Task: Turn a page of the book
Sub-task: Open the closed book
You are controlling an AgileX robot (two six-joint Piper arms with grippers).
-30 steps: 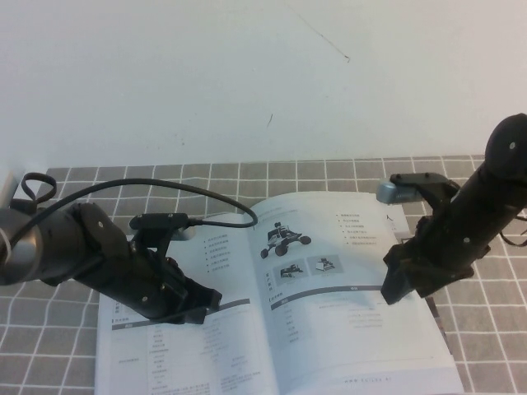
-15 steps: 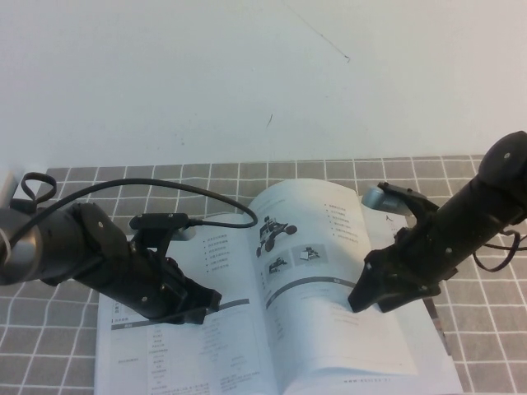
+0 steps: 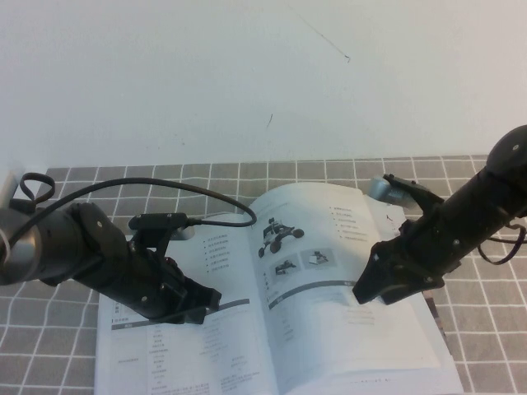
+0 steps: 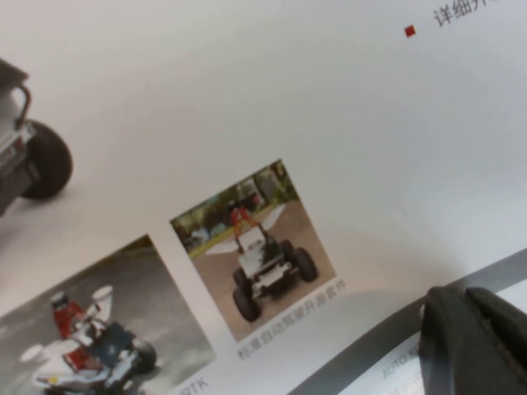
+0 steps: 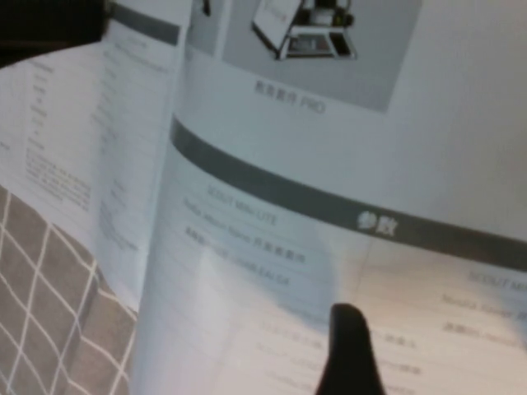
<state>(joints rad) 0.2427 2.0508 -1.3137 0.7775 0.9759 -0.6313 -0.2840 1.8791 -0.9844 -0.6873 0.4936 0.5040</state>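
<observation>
The book (image 3: 206, 354) lies open on the table. My left gripper (image 3: 204, 306) is shut and rests on the left-hand page, its tips by a dark grey bar; it also shows in the left wrist view (image 4: 473, 341) to the right of rover thumbnails. My right gripper (image 3: 366, 290) is open and closing on the page (image 3: 329, 329), the right-hand leaf with the rover photo, which is lifted and bowed off the book. In the right wrist view one dark finger (image 5: 350, 354) lies against the page (image 5: 370, 164); the other finger is out of view.
A grey checked tablecloth (image 3: 486, 329) covers the table under the book. A white wall (image 3: 247, 82) stands behind. A black cable (image 3: 206, 193) loops over my left arm. The page underneath (image 5: 123, 123) shows beside the lifted leaf.
My right gripper has moved left from the page's outer edge, and the page has risen and bowed toward the spine. In the last half second it eased slightly right. The left arm is still.
</observation>
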